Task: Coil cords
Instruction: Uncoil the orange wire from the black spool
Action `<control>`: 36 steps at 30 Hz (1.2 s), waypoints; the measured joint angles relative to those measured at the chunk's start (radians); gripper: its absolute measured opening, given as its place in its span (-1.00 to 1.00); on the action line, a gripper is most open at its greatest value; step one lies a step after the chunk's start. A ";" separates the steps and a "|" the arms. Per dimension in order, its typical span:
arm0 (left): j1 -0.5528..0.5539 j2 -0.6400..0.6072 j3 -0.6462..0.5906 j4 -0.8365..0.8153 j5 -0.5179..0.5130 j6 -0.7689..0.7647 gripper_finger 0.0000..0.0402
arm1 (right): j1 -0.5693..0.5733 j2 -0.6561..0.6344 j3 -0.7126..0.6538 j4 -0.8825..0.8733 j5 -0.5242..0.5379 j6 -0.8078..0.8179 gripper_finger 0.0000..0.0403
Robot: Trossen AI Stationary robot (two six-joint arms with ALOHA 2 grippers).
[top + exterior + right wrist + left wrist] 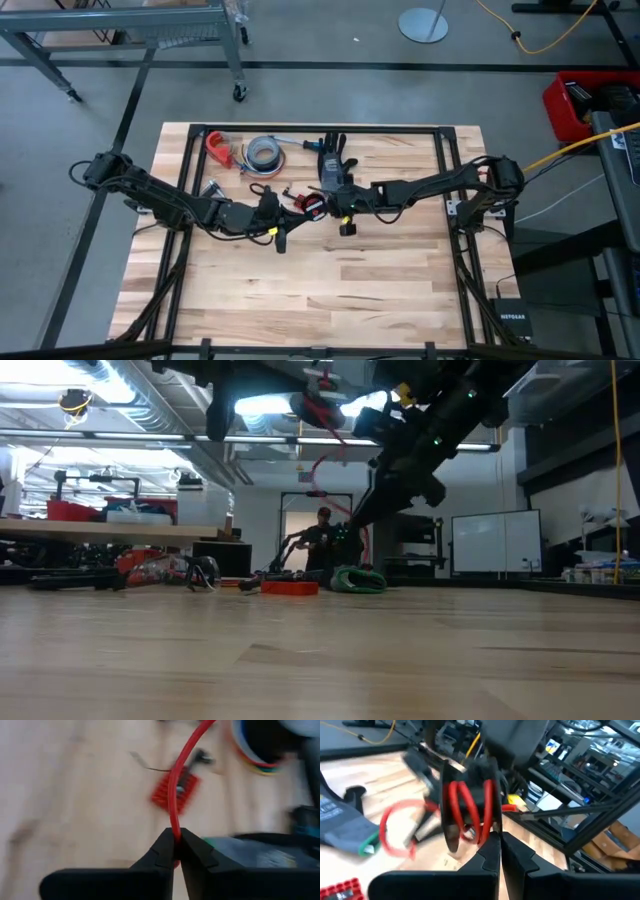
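Light, floppy, springy cords (467, 810): left pincer (500, 837) pinches coil, right pincer (176, 837) nips red lead; regrip near loops.

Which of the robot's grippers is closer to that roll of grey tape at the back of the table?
The left gripper is nearer, though not by much; it sits in front of the grey tape roll. The right gripper is farther along, near the glove.

I'm running this from a robotics lab or workshop: a pale wooden butcher-block counter (330, 290) on a black metal frame stands on a grey concrete floor (330, 45), with a wheeled metal cart (130, 30), exposed ceiling ducts (150, 420), a whiteboard (490, 540) and cluttered benches (100, 530) behind.
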 joint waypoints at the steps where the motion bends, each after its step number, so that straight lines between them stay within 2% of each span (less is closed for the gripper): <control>1: -0.004 0.000 0.000 -0.001 0.000 0.000 -1.00 | 0.000 -0.006 0.000 0.000 0.033 0.000 -0.82; 4: -0.014 -0.001 0.000 0.002 -0.001 -0.001 -1.00 | 0.000 -0.013 0.000 0.001 0.093 0.000 -0.76; 8: -0.023 -0.001 0.000 0.000 -0.005 0.000 -1.00 | 0.000 -0.013 0.000 -0.002 0.093 0.000 -0.65; 12: -0.032 -0.001 0.000 -0.002 -0.009 0.011 -1.00 | 0.000 -0.013 0.000 -0.014 0.100 0.000 -0.44; 16: -0.032 -0.007 0.000 -0.035 -0.021 0.011 -1.00 | 0.000 -0.013 0.001 -0.064 0.177 0.001 -0.22; 21: -0.032 -0.052 0.000 -0.127 -0.096 0.011 -1.00 | 0.000 -0.013 0.038 -0.291 0.335 0.014 -0.04; 28: -0.032 -0.115 0.000 -0.207 -0.133 0.044 -1.00 | 0.000 -0.013 0.107 -0.663 0.589 0.095 -0.06; 32: -0.032 -0.129 0.001 -0.208 -0.139 0.068 -1.00 | 0.000 -0.013 0.123 -0.893 0.658 0.194 -0.09; 36: -0.032 -0.131 0.001 -0.207 -0.140 0.068 -1.00 | 0.000 -0.028 0.122 -1.104 0.653 0.339 -0.10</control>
